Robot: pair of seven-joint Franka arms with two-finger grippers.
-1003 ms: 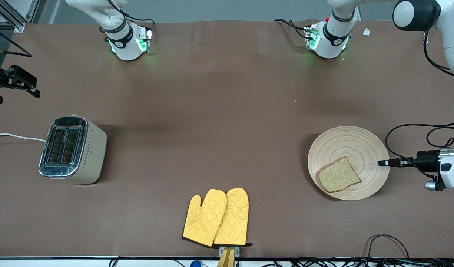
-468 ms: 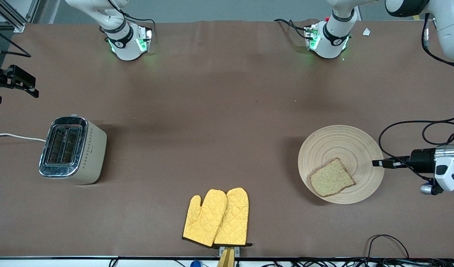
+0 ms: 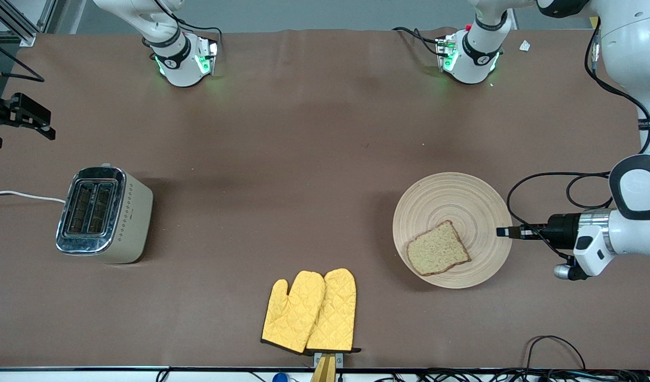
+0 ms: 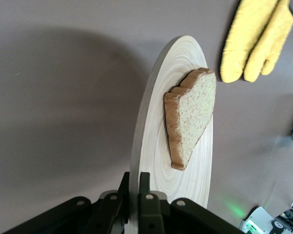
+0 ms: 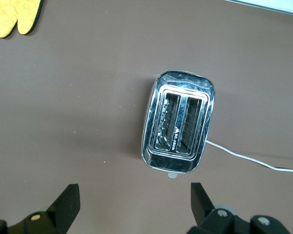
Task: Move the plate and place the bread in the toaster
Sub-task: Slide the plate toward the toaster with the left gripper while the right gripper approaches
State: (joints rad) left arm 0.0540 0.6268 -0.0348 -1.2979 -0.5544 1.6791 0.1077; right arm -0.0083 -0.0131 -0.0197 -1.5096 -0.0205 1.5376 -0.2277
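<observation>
Front view: left gripper (image 3: 502, 231) is clamped on the rim of the plate (image 3: 452, 201), at the edge that faces the left arm's end of the table. Fingers (image 4: 144, 181) pinch the rim from both faces, seen close in the left wrist view. Plate sits toward the left arm's end of the table, roughly midway between the base edge and the camera edge. Bread (image 3: 438, 248) lies on the plate, on the part nearer the camera, one slice, flat.

Toaster (image 3: 103, 214) stands toward the right arm's end of the table, both slots up, white cord (image 3: 22, 195) running off toward that end's edge. Right gripper (image 3: 25, 116) hangs in the air at the right arm's end, over the table's edge, fingers spread wide and holding nothing. Right wrist view looks straight down on the toaster's chrome top beyond the fingertips, toward the right-hand one.

Pair of yellow oven mitts (image 3: 310, 312) lies side by side at the middle of the camera edge, well apart from plate and toaster.
</observation>
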